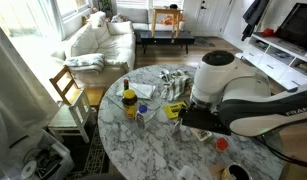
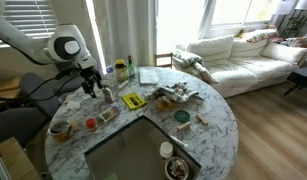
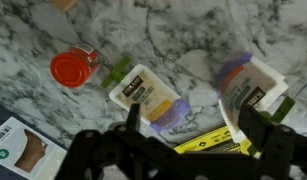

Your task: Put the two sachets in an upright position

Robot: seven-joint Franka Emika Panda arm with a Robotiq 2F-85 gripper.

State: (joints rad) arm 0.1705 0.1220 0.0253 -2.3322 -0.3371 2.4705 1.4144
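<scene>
Gripper (image 3: 188, 125) hangs wide open and empty over the marble counter (image 3: 33, 30), with one yellow pack (image 3: 208, 141) just beneath. Beyond it the two sachets (image 3: 143, 92) lie apart, the second sachet (image 3: 251, 88) near a finger. One red-lidded jar (image 3: 71, 68) sits farther off.

Likely home, white sofa (image 2: 243, 55), marble table (image 1: 143, 150)
</scene>
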